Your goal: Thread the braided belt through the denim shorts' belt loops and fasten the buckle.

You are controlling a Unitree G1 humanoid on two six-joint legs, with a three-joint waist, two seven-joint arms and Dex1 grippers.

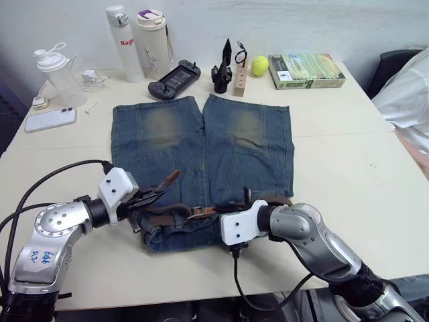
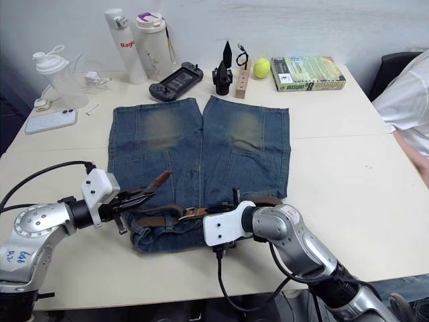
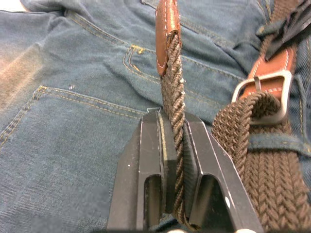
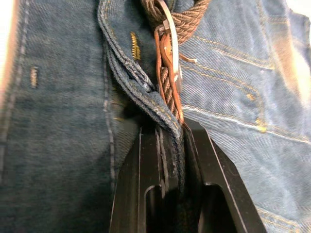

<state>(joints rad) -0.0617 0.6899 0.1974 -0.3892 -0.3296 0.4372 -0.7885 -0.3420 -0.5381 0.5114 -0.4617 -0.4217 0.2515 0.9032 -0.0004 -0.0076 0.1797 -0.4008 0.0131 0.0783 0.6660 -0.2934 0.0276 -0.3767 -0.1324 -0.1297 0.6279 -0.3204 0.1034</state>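
— Where's the braided belt (image 1: 175, 213) now?
— Lying along the waistband of the denim shorts (image 1: 201, 161), which are spread flat on the desk (image 1: 348, 161). Its leather tip has passed through the buckle (image 3: 265, 94), near the fly.
— And the left pincer (image 3: 172, 145)?
— Clenched on the woven tail just behind the leather tip, holding it raised off the denim, probably to draw the slack through the frame.
— The right pincer (image 4: 172, 145)?
— Closed on the waistband edge beside the buckle; whether the belt is pinched too, I can't tell. I'd guess it anchors the shorts so they don't slide with the pull.
— Fastened?
— The prong's seating isn't clear.
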